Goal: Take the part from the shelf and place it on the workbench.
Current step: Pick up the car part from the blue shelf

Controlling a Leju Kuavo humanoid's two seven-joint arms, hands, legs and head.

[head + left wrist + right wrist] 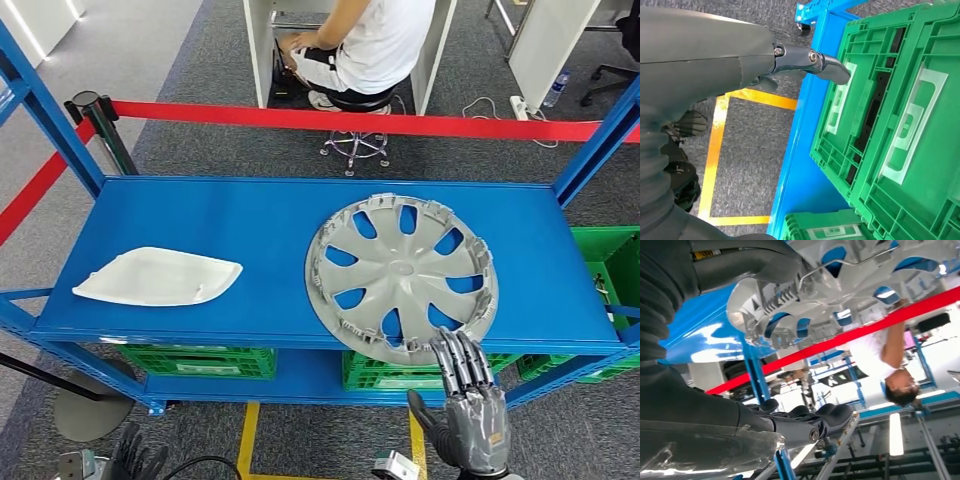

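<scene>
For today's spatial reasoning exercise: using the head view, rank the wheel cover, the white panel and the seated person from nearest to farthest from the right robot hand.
1. Wheel cover, just above the right robot hand.
2. White panel, left end of the shelf.
3. Seated person, beyond the red barrier tape.

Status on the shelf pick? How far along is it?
Done: nothing yet. The hubcap lies flat on the blue shelf, beside a white panel. In hand: the right hand is raised at the hubcap's near rim, fingers extended toward it, with no grip visible. The left hand hangs low. Left: grasp, lift off, carry to the workbench.
</scene>
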